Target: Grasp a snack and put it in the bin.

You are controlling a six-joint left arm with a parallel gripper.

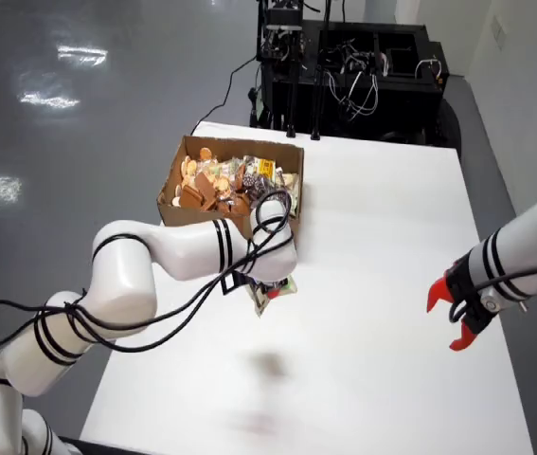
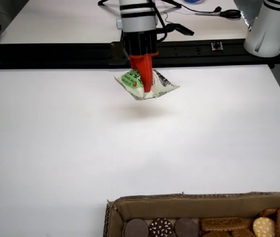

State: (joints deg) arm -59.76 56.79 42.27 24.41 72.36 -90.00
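Snack in a green and white plastic packet [image 2: 147,85] hangs in the air above the white worktop [image 2: 130,148], pinched tight by the red gripper [image 2: 143,84] of the white arm. The brown cardboard box [image 1: 192,210], full of round biscuits and other snacks, sits near it. A second arm's red gripper [image 1: 453,318] hangs well apart from the box.

snack packet [image 2: 147,84] above table [image 2: 56,148]

Light: bright overhead lighting is washing the white table [image 1: 382,246].
Glare: ceiling lamps are reflecting on the floor [image 1: 60,85].
Shadow: a soft blurred patch is lying under the raised snack [image 2: 147,84].
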